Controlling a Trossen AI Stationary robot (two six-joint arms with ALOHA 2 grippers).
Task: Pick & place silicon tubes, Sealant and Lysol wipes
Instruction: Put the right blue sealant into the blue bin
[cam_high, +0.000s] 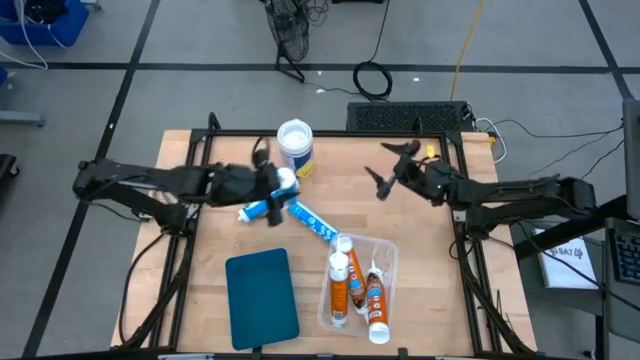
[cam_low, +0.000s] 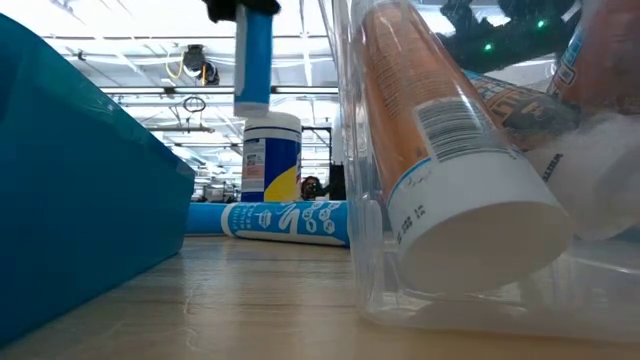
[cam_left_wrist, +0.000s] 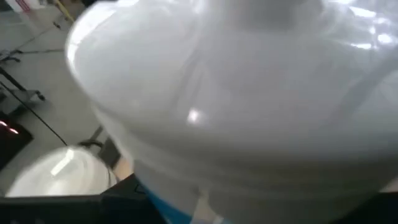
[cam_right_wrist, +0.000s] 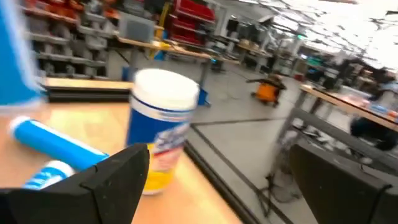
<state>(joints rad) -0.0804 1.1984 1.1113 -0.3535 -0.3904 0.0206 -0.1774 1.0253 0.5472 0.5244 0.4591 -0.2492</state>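
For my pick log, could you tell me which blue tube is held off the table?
The blue tube in the left pincer; the other two blue tubes lie flat on the table.

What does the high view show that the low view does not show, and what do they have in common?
Only the high view shows the open right gripper and the teal bin's whole shape. Only the low view shows the orange tube's barcode close up. Both show the Lysol wipes upright and the clear tray.
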